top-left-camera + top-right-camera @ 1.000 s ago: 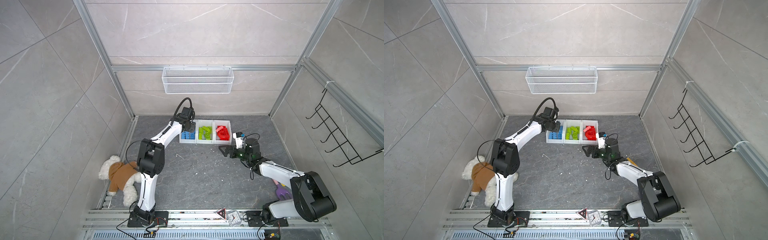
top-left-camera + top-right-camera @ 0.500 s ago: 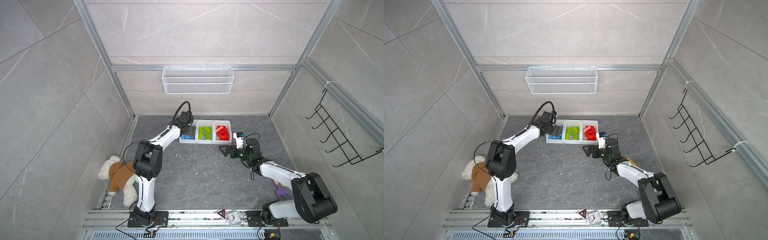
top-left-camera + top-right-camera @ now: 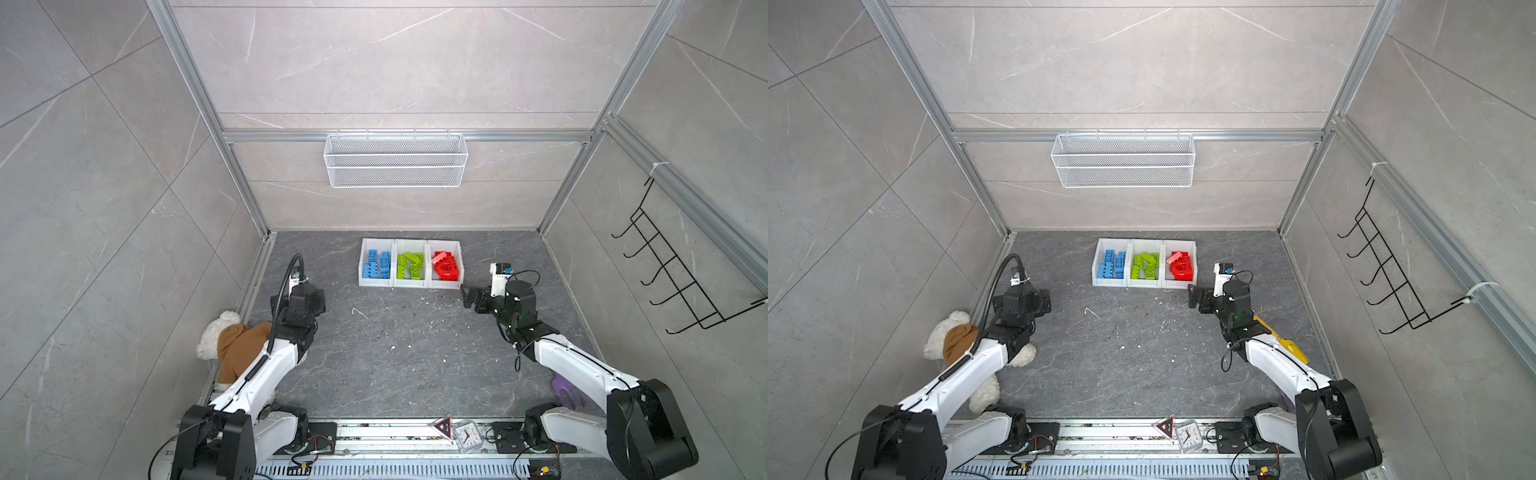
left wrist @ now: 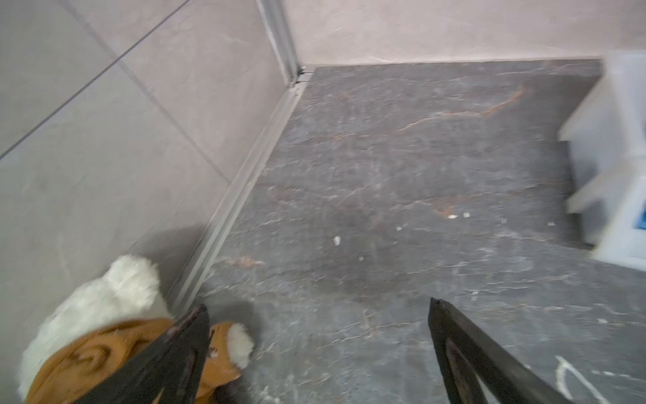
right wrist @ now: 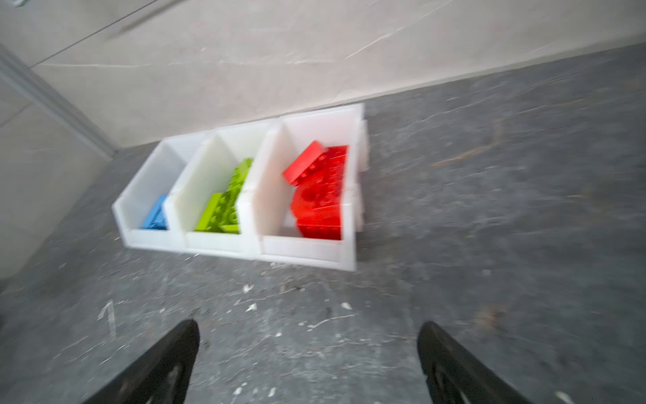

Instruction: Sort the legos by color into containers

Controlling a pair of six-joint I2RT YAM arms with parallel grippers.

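In both top views, three bins [image 3: 409,283] stand at the desk's [image 3: 395,357] far edge, holding blue bricks [image 3: 377,264], green bricks [image 3: 410,266] and red bricks [image 3: 447,266]. No loose brick shows, so sorting appears complete.

Left wrist view: left pincer [image 4: 316,304] spread wide, holding nothing.

Right wrist view: right pincer [image 5: 307,324] likewise, facing the bins.
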